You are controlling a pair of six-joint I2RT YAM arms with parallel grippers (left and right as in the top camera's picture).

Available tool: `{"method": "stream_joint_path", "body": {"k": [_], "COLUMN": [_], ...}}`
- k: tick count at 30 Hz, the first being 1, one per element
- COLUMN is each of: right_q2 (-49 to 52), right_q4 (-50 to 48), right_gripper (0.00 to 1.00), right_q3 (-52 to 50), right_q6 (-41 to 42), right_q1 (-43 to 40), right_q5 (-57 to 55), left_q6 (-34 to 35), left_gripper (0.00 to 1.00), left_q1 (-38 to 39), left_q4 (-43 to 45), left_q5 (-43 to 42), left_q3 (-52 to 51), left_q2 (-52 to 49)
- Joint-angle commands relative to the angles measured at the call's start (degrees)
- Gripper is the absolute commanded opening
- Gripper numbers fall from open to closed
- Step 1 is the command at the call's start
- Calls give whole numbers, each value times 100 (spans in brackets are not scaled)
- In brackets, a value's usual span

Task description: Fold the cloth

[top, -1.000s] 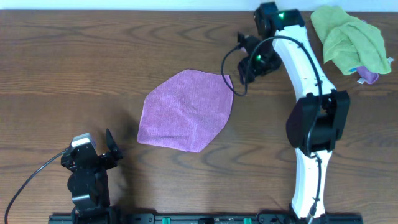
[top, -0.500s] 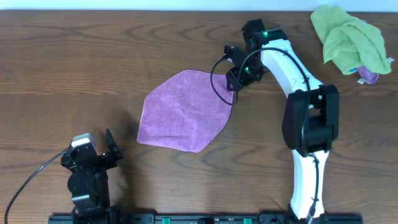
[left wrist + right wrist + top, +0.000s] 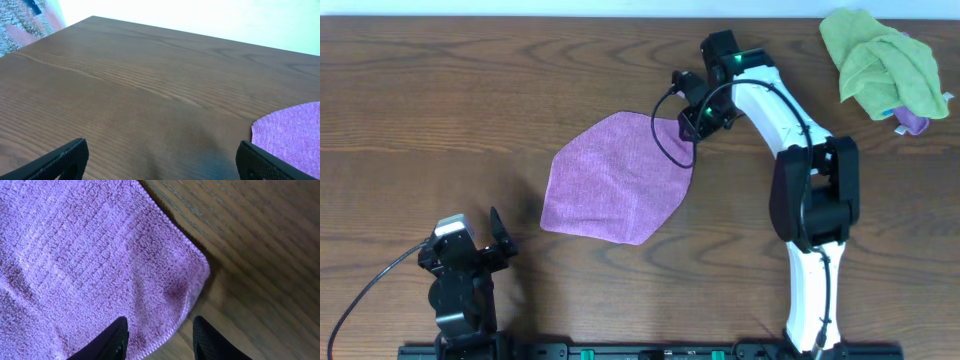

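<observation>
- Overhead: purple cloth [image 3: 618, 180] lies flat and unfolded near the middle of the wooden table [image 3: 470, 90], a rough diamond shape with one corner pointing to the far right.
- Overhead: right gripper [image 3: 686, 122] sits right over that far-right corner, arm reaching in from the right side. Can't read the jaw gap from up here.
- Overhead: left gripper [image 3: 475, 240] is at the near left edge, well apart from the cloth, nothing in it.
- Overhead: crumpled green cloth [image 3: 880, 62] in the far right corner, a small purple item [image 3: 913, 122] poking out beside it, well away from the task cloth.
- Left wrist: left gripper [image 3: 160, 165] jaws spread wide, one fingertip [image 3: 65, 157] at each lower corner of the frame, only bare table [image 3: 150, 90] between them. Holding nothing.
- Left wrist: a bit of the purple cloth [image 3: 295, 132] shows at the right edge, flat, not touching the fingers.
- Right wrist: right gripper [image 3: 160, 342] jaws open, two dark fingertips [image 3: 112, 340] low over the cloth's edge just beside its rounded corner.
- Right wrist: purple cloth [image 3: 90, 255] fills the left and centre, flat on the table [image 3: 260, 255]. Fabric is not pinched. Whether the tips touch it is unclear.
</observation>
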State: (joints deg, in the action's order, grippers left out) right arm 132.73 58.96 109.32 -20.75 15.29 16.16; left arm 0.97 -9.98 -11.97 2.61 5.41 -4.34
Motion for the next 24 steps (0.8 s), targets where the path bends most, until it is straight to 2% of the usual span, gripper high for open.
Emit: {"method": "stream_joint_path", "body": {"k": [1,14,16,17,19,24], "right_q2": [170,387,431,452,455,455], "right_q4": [-50,-409,-426,-435,-455,-691], "right_gripper": [43,39,33,27,4,1], "right_q3": [-59,-59,-59,-59,-59,-57], "right_q6": [-52,-55,-55,-52,-50,55], "right_q1": [83,85,85,85,87,79], "right_q5": [81,-50,-50,-48,-50,-153], "left_q6": [-122,-122,-122,-122,-122,-122], "left_gripper": [95,95,96,95,96,96], "left_q1": [-17,-17,-17,-17,-17,-17], "left_q4": [-63,-63,-63,-63,-63,-63], "left_q5": [74,74,74,76,74,76], "left_q3": [-162,-162,-162,-162,-162,-162], "left_q2": [37,37,37,37,37,37]}}
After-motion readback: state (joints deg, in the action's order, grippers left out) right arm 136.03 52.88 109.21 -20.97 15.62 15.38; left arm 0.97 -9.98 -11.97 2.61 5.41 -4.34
